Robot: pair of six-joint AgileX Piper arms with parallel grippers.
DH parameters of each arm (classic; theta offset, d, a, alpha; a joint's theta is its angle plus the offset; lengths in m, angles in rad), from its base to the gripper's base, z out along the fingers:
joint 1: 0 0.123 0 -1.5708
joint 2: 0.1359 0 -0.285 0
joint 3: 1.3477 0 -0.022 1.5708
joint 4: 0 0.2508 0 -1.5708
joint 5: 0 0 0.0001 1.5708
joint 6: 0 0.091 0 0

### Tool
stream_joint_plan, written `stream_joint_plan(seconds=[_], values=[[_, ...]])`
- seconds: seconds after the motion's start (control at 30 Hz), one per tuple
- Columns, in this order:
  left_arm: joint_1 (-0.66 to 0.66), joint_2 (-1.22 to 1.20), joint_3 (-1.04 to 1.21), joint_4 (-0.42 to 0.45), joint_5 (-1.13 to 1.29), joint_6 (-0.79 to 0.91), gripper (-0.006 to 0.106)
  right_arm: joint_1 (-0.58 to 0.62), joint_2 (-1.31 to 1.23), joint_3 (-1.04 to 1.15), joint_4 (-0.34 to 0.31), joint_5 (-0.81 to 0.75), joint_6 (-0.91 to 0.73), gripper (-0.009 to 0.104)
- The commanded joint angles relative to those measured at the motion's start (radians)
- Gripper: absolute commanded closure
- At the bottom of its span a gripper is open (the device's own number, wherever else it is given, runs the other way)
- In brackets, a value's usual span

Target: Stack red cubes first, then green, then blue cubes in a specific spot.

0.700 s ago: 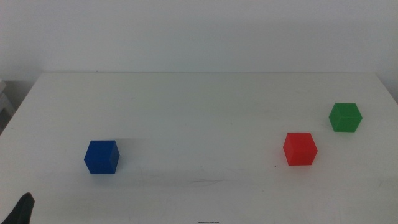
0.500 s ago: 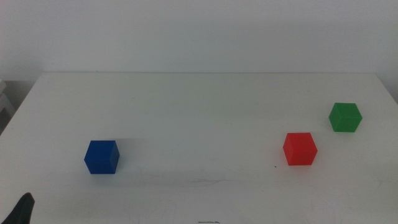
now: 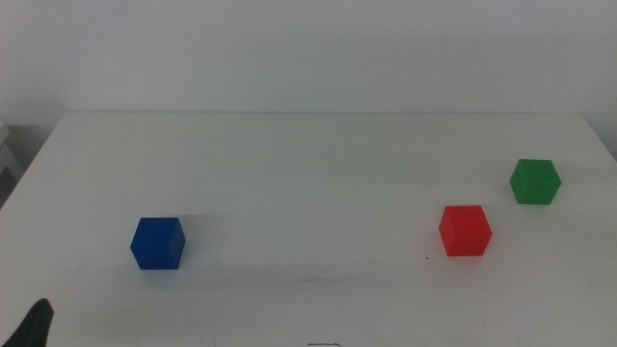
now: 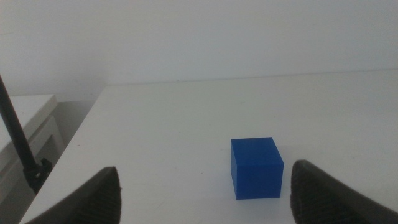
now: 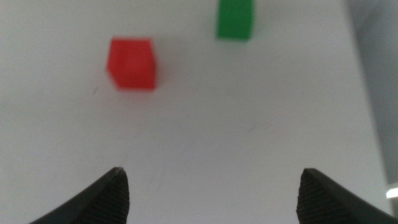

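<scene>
left gripper (image 4: 202, 186): I see jaws spread wide, blue cube (image 4: 256, 167) ahead, untouched
right gripper (image 5: 211, 193): spread too, red cube (image 5: 132, 63) + green cube (image 5: 235, 18) ahead, blurry
middle view: only left jaw tip visible, cubes all apart on table (image 3: 308, 173)

- Solid dark blue, plain and unpatterned: blue cube (image 4: 256, 167), ahead of the left gripper (image 4: 202, 190), between its spread dark jaws.
- Bright red, plain matte faces: red cube (image 5: 132, 63), ahead of the right gripper (image 5: 211, 193).
- Solid green, no markings: green cube (image 5: 235, 18), beyond the red one from the right gripper.
- Plain white with faint grey scuff lines: table (image 3: 308, 173).
- Near-black, unpatterned: jaws of both grippers.
</scene>
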Motion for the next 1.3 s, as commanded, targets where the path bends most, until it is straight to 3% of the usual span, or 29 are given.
stream_joint_plan(seconds=[0.0, 0.27, 0.5, 0.63, 0.83, 1.27], values=[[-0.003, -0.02, -0.004, -0.007, -0.079, -0.002, 0.007, 0.056, 0.11, -0.118, -0.008, 0.044, 0.009, 0.001], [-0.003, -0.02, -0.004, -0.007, -0.079, -0.002, 0.007, 0.259, 0.468, -0.408, -0.067, 0.196, 0.297, 0.001], [-0.003, -0.02, -0.004, -0.007, -0.079, -0.002, 0.007, 0.343, 0.692, -0.563, -0.056, 0.218, 0.35, 0.001], [-0.003, -0.02, -0.004, -0.007, -0.079, -0.002, 0.007, 0.344, 0.813, -0.676, -0.047, 0.21, 0.349, 0.001], [-0.003, -0.02, -0.004, -0.007, -0.079, -0.002, 0.007, 0.343, 1.0, -0.827, -0.115, 0.274, 0.348, 0.001], [-0.003, -0.02, -0.004, -0.007, -0.079, -0.002, 0.007, 0.3, 1.258, -0.866, -0.133, 0.195, 0.334, 0.007]])
